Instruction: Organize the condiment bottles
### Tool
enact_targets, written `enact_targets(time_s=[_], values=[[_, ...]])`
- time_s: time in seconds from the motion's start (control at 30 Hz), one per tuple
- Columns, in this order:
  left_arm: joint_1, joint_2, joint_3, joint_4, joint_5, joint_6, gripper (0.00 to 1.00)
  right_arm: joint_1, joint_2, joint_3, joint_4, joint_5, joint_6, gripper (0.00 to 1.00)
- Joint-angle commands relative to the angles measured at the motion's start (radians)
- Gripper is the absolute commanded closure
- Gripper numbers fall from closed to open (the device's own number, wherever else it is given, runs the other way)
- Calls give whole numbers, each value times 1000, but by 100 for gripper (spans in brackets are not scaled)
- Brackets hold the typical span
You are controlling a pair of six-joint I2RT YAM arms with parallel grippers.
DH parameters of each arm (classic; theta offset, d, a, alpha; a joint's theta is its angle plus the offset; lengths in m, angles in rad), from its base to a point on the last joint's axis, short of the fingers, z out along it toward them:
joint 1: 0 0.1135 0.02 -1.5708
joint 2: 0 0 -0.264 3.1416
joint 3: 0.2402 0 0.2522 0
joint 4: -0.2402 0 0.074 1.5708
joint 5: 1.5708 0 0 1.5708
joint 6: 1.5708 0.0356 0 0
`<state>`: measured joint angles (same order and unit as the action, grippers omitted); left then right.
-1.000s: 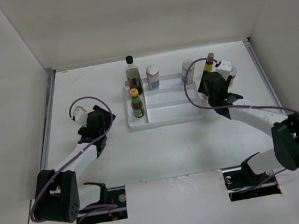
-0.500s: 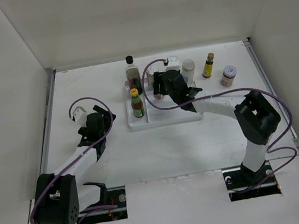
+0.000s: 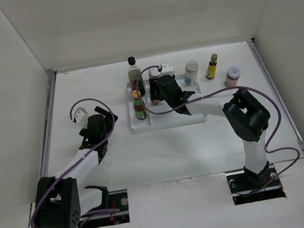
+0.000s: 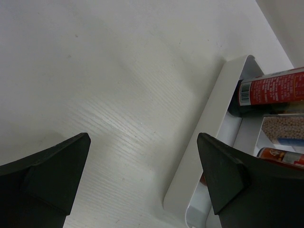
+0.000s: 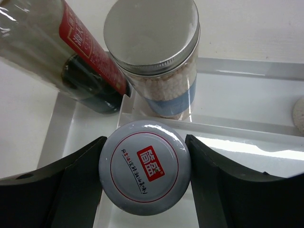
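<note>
Right jaws grip a white-lidded jar (image 5: pixel 145 173) with a red square mark on its lid, one dark finger (image 5: pixel 57 190) pressed to each side. The jar sits over the white divided tray (image 3: pixel 168 122), toward its back left. Whether its base rests on the tray floor cannot be told. Just behind it stands a silver-lidded spice jar (image 5: pixel 156 52) holding pale grains, with a blue band round it. To the left of that, across a divider, is the tall dark-liquid bottle (image 3: pixel 134 76) with its black cap. The red-green yellow-capped bottle (image 3: pixel 138 105) stands upright in the same left-hand compartment, nearer the arms.

Off the tray on the worktop (image 3: pixel 89 83), to the right, two more containers stand apart from one another. They are the tiny yellow bottle and a short jar farthest right. A pale-lidded jar with a blue label (image 3: pixel 191 73) stands inside the tray, at its back right.

Left jaws stand wide apart and hold nothing, low over bare worktop left of the tray. The left wrist view shows the tray's corner and a red label beyond the right-hand finger (image 4: pixel 223 171).
</note>
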<state>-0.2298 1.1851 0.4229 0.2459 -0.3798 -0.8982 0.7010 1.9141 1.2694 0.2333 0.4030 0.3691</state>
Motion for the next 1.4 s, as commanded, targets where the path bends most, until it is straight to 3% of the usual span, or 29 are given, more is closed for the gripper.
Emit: enact_targets(time_s=[0.0,0.23,0.43,0.57,0.73,0.83,1.0,1.17,1.37], values=[[-4,-8,-7,53,7,8,0,5,2,68,129,54,-25,49],[-4,4,-6,61,15,8,0,18,33,99,95,82,-76,44],[-4,1,-7,61,19,8,0,24,19,45,81,71,-45,20],[1,-12,-12,61,22,7,0,24,-62,6,87,62,-50,9],[7,-4,-10,59,24,8,0,15,-265,-125,87,100,-50,8],[7,-19,-16,61,24,8,0,-48,-409,-258,98,169,-33,9],[1,5,-12,76,24,7,0,-272,-543,-397,49,348,-10,6],[8,-13,-21,78,25,8,0,-531,-411,-294,-2,320,-16,0],[7,1,-18,84,50,7,0,-669,-282,-177,-77,140,-38,1]])
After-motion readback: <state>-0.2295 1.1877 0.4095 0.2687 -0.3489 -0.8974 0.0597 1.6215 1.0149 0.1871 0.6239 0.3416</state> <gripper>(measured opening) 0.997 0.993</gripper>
